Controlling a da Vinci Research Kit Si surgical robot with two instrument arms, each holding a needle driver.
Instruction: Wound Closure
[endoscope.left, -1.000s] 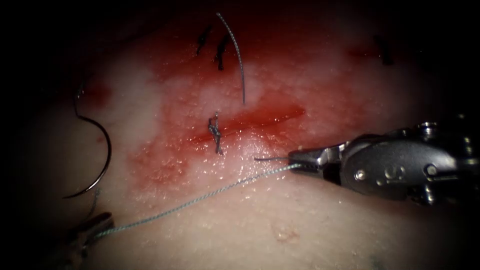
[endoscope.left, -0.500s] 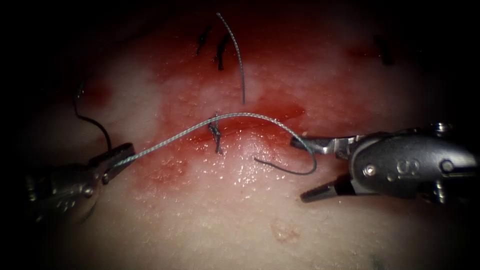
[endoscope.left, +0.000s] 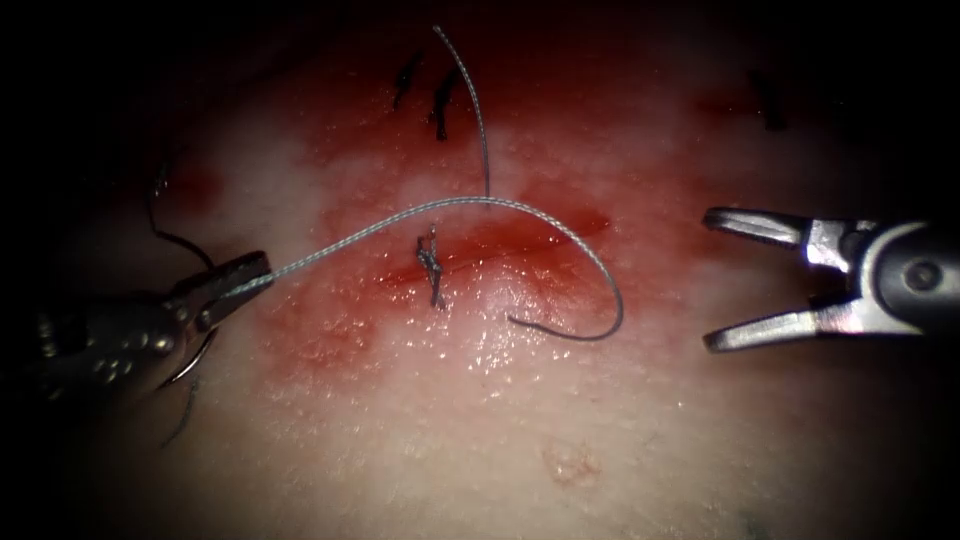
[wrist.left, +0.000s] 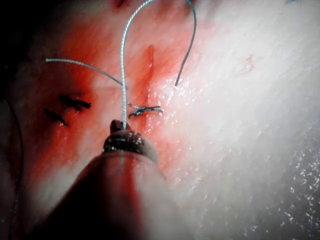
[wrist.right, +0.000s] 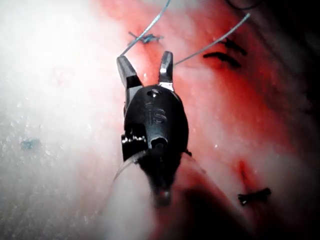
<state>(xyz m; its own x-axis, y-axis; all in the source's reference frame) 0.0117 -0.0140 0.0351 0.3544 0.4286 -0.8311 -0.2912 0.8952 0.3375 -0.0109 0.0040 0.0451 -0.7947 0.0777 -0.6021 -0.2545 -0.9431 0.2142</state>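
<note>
Pale, glistening pork tissue (endoscope.left: 480, 430) spreads across the endoscope view, stained with red fluid (endoscope.left: 400, 190) around a short horizontal cut (endoscope.left: 520, 245) near the centre. A dark knotted stitch (endoscope.left: 432, 265) crosses the cut's left end, and more dark stitches (endoscope.left: 425, 90) sit toward the upper middle of the frame.

A braided grey-blue thread (endoscope.left: 450, 203) arches over the cut from the left, curves down on its right side and hooks back to a free end (endoscope.left: 512, 320) lying on the tissue just below the cut. A second thin strand (endoscope.left: 478, 110) rises from beside the arch toward the top edge.

At the left edge, the left arm's dark metal needle driver (endoscope.left: 240, 280) has its jaws clamped on the thread's left end; the left wrist view shows the thread (wrist.left: 122, 65) running straight up from the tool's tip (wrist.left: 120, 127). The thin dark curved needle (endoscope.left: 185, 245) lies partly behind this tool at the far left, well left of the cut; whether it enters the tissue cannot be told.

At the right edge, the right arm's silver needle driver (endoscope.left: 712, 282) has its jaws spread wide and holds nothing, well clear of the thread loop. The right wrist view shows the same parted jaws of this tool (wrist.right: 145, 65).
</note>
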